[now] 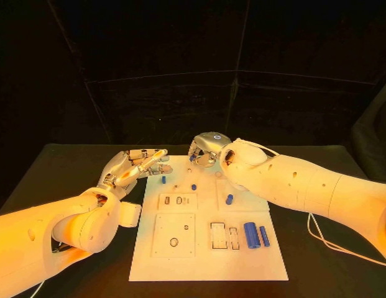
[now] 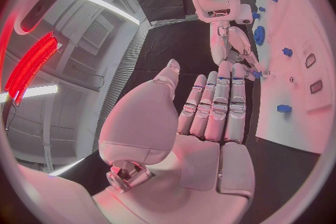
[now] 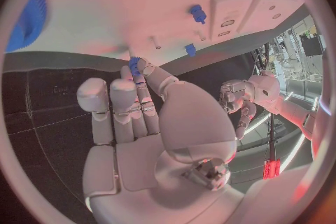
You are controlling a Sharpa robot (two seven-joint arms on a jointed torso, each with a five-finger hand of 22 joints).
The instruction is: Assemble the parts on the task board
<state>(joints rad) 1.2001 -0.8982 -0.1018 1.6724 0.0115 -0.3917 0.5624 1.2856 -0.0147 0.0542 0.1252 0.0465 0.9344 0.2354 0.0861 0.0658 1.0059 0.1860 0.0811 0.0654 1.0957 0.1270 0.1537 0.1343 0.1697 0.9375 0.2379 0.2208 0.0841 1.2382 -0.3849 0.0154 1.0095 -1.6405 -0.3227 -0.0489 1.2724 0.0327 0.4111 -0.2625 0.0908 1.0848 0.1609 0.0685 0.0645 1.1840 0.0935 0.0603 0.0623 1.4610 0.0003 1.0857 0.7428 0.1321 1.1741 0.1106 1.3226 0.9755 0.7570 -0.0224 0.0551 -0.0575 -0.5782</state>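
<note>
Now a small blue part (image 3: pixel 134 64) between the right hand's (image 3: pixel 143 123) fingertips.

Left hand (image 1: pixel 137 165) hovered palm-open at the board's far left corner, fingers straight and together, holding nothing. Right hand (image 1: pixel 207 149) was low at the far edge, thumb and fingertip pinching a small blue part (image 3: pixel 134 63).
</note>
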